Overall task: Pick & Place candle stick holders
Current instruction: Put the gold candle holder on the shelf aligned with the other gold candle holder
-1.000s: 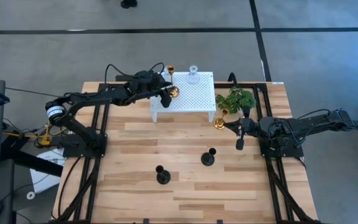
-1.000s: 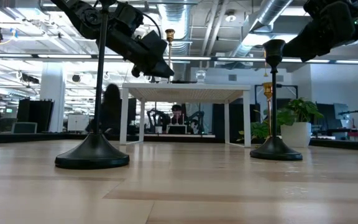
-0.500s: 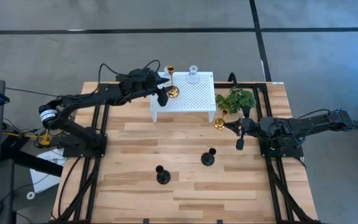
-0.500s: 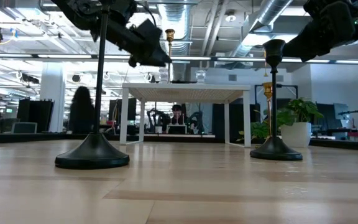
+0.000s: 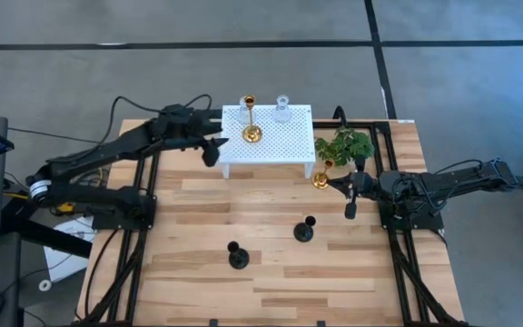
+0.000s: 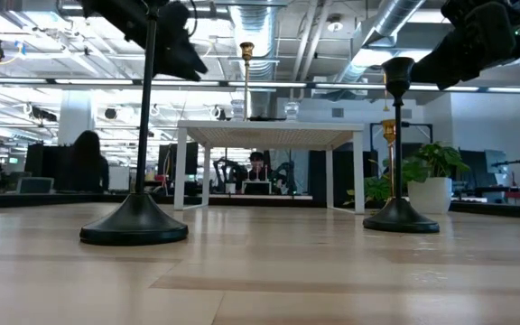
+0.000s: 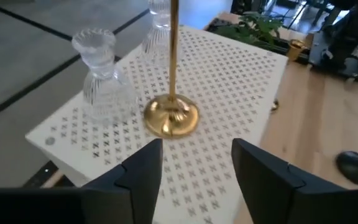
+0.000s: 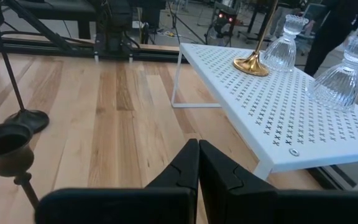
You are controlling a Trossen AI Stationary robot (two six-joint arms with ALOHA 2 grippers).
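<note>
Gold candle stick holder [image 7: 171, 115] stands upright on the white rack [image 5: 275, 145], just ahead of the left gripper [image 7: 194, 163], whose jaws are spread and empty, judged a release. Right gripper [image 8: 197, 163] waits, jaws pressed together.

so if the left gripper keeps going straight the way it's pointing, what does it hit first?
Probably the gold candle stick holder standing on the white rack. The left gripper is open and aimed at its base, with a clear glass holder just off to one side.
</note>
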